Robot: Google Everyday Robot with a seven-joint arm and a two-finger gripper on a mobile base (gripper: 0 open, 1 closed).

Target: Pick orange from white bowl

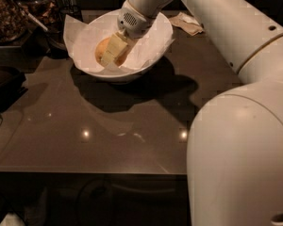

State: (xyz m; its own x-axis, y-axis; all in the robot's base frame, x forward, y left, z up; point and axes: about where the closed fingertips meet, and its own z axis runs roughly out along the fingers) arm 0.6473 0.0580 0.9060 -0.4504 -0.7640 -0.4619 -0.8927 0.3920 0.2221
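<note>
The white bowl (153,55), lined with crumpled white paper, stands at the back of the dark table. The orange (102,51) lies inside it, left of centre, partly covered by a pale finger (114,48). My gripper (114,53) reaches down into the bowl from the upper right. It is closed around the orange, which shows on both sides of the near finger. The far finger is hidden behind the fruit.
A crumpled beige napkin (188,23) lies behind the bowl at the right. Dark containers and jars (19,13) stand at the back left. My large white arm and base (245,140) fill the right side. The glossy dark tabletop (99,126) stretches in front of the bowl.
</note>
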